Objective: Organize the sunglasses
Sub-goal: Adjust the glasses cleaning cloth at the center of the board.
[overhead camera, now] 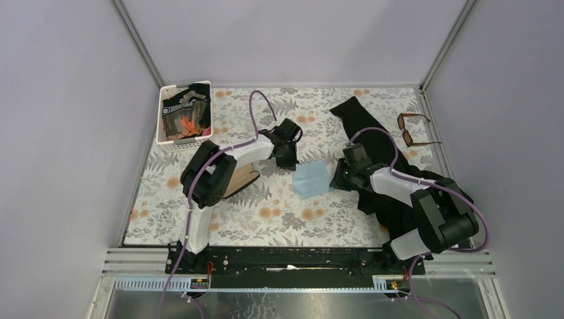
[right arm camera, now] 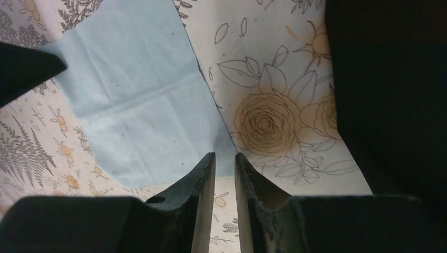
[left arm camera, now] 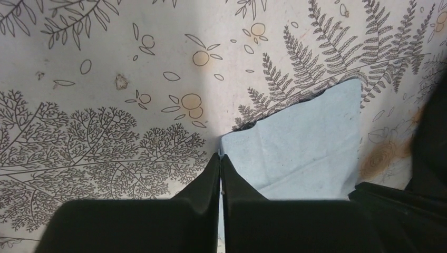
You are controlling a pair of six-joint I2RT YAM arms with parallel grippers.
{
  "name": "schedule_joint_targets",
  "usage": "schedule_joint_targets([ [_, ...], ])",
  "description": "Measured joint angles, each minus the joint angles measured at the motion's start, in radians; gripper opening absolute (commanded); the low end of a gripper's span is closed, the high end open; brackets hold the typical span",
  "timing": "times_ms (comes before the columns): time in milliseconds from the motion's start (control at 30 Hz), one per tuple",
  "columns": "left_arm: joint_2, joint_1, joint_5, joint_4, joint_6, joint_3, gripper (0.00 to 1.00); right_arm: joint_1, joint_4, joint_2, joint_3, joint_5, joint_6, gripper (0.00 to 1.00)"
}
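The sunglasses [overhead camera: 416, 130], amber-brown frame with dark lenses, lie at the far right of the table, away from both grippers. A light-blue cloth [overhead camera: 312, 178] lies mid-table between the grippers. My left gripper [overhead camera: 292, 166] is shut on the cloth's left corner; in the left wrist view [left arm camera: 220, 155] a sliver of cloth [left arm camera: 305, 142] shows between the closed tips. My right gripper [overhead camera: 338, 178] sits at the cloth's right corner. In the right wrist view [right arm camera: 225, 155] its jaws stand a narrow gap apart, with the cloth's corner showing between them.
A black fabric [overhead camera: 359, 118] runs from the far middle down under the right arm, dark at the right of the right wrist view [right arm camera: 390, 79]. A white basket [overhead camera: 163, 123] with dark items stands far left. A tan oblong thing [overhead camera: 243, 183] lies partly under the left arm.
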Motion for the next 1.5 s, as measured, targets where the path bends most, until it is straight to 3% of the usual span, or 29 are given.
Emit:
schedule_joint_targets([
  [200, 0.003, 0.000, 0.003, -0.001, 0.013, 0.006, 0.00, -0.003, -0.003, -0.058, -0.053, 0.010, 0.008, 0.33],
  [433, -0.003, 0.000, 0.003, -0.016, 0.022, 0.031, 0.00, -0.003, 0.029, -0.042, -0.053, -0.003, 0.015, 0.28],
  [667, 0.042, 0.004, -0.002, -0.027, 0.050, 0.164, 0.00, -0.003, 0.082, 0.014, -0.026, -0.013, 0.019, 0.23],
  [967, 0.127, 0.007, -0.026, -0.072, 0.082, 0.229, 0.55, -0.004, 0.081, 0.011, -0.026, -0.011, 0.027, 0.23],
  [1200, -0.021, 0.007, -0.064, -0.094, 0.087, 0.167, 0.56, -0.003, 0.006, -0.068, -0.027, -0.012, 0.030, 0.24],
  [1333, -0.182, 0.007, -0.057, -0.081, 0.079, 0.050, 0.56, -0.003, 0.007, -0.071, -0.025, -0.023, 0.038, 0.24],
  [1500, -0.255, 0.007, -0.022, -0.045, 0.053, -0.123, 0.55, 0.006, 0.021, -0.033, -0.025, -0.047, 0.053, 0.24],
])
